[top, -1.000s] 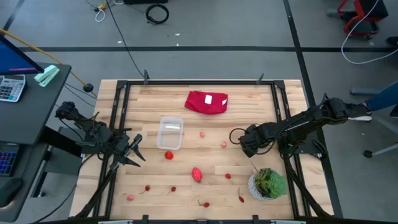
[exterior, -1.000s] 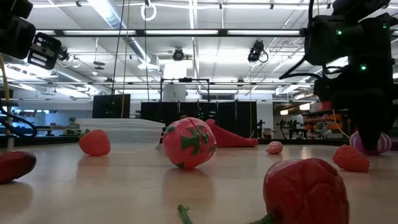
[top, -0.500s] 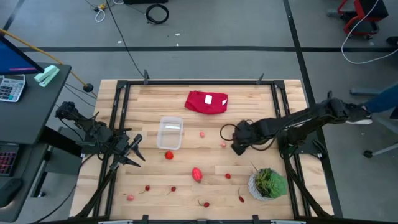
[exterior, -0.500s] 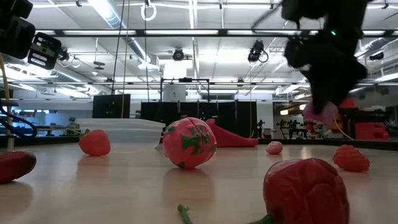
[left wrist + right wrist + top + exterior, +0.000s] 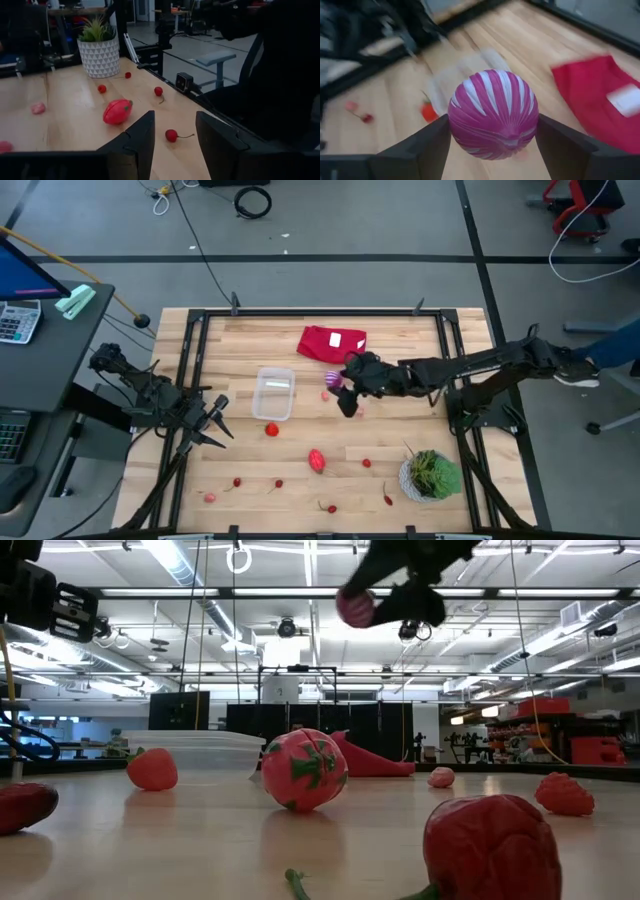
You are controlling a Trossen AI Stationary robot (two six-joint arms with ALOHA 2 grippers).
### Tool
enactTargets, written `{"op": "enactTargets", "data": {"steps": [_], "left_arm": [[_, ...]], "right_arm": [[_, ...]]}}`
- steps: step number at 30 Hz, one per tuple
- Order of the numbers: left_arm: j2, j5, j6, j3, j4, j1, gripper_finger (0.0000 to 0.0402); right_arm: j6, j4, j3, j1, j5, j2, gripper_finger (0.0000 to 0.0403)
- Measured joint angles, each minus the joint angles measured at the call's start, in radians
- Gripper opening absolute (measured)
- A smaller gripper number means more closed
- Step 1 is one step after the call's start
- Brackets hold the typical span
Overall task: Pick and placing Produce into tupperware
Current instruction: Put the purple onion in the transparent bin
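Release should wait: right claw (image 5: pixel 341 393), clamped on the striped purple ball (image 5: pixel 493 114) mid-frame, hung short of the clear plastic rectangular tub (image 5: pixel 273 394).

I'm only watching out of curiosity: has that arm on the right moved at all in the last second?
Yes. The right gripper, holding the purple piece, has swung away from the plant pot toward the tupperware, now below the red cloth.

Looked like a robotics lab or workshop hall: bare grey concrete floor (image 5: pixel 400 220) with loose black coiled cables (image 5: pixel 252 200), long fluorescent ceiling strip lights (image 5: pixel 300 592) over exposed rafters. Held a black-framed pale wooden worktable (image 5: pixel 400 340), a dark side desk (image 5: pixel 40 350) carrying a grey calculator (image 5: pixel 20 320).
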Motion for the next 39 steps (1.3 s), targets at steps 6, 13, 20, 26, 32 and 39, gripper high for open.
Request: {"op": "enactTargets", "data": {"steps": [6, 13, 20, 26, 32, 39], "left_arm": [[0.0, -0.002, -0.004, 0.0, 0.061, 0.0, 0.0145], [0.0, -0.07, -0.003, 0.016, 0.109, 0.0, 0.0137], [0.0, -0.145, -0.005, 0.076, 0.111, 0.0, 0.0145], [0.0, -0.146, -0.006, 0.082, 0.105, 0.0, 0.0151], [-0.002, -0.146, -0.005, 0.082, 0.105, 0.0, 0.0146], [-0.002, -0.146, -0.004, 0.082, 0.108, 0.0, 0.0138]], "right_arm": [[-0.04, 0.185, 0.0, -0.062, -0.115, 0.113, 0.0274], [-0.052, 0.295, 0.065, -0.142, -0.25, 0.26, 0.0274], [-0.207, 0.133, 0.396, -0.152, -0.312, 0.441, 0.0274], [-0.25, -0.158, 0.66, -0.169, -0.308, 0.583, 0.0274], [-0.328, -0.272, 0.845, -0.18, -0.332, 0.73, 0.0274], [-0.336, -0.361, 0.963, -0.204, -0.361, 0.865, 0.0274]]}}
